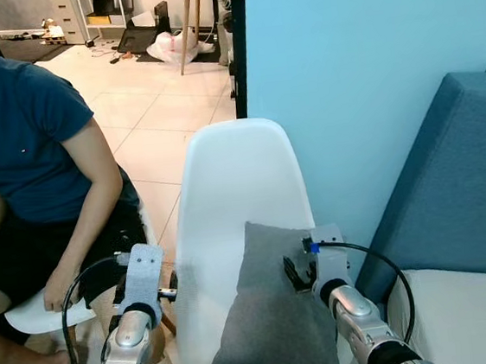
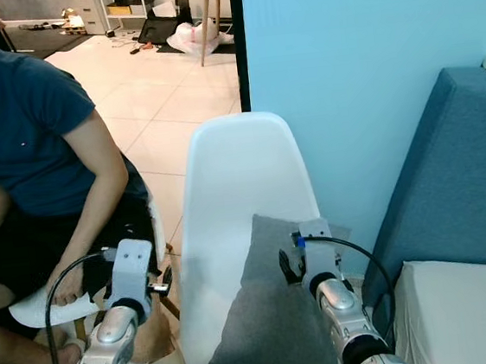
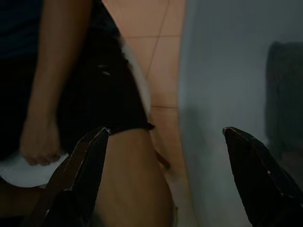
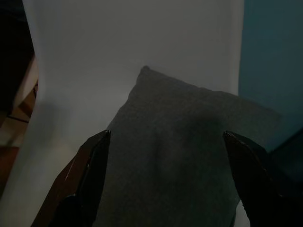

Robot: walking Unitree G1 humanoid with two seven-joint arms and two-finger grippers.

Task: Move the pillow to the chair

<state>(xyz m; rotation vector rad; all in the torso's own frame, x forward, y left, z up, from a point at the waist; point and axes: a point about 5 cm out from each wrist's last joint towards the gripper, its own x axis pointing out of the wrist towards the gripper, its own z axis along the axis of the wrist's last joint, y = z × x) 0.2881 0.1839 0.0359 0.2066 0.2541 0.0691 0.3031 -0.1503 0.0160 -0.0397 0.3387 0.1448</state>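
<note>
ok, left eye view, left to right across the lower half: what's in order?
Person → left pincer → white chair → grey pillow → right pincer → bed with blue headboard.

The chair [image 1: 242,191] serves as the landmark. On its seat the pillow [image 1: 270,318] stands propped against the backrest, toward the chair's right side. The right gripper [image 4: 165,189] hangs just in front of the pillow, fingers spread. The left gripper [image 3: 165,189] sits left of the chair, fingers apart. Further left of the chair a person [image 1: 33,169] is seated. Right of the chair stands a bed [image 1: 471,201]; directly behind the chair is a wall [image 1: 342,50].
</note>
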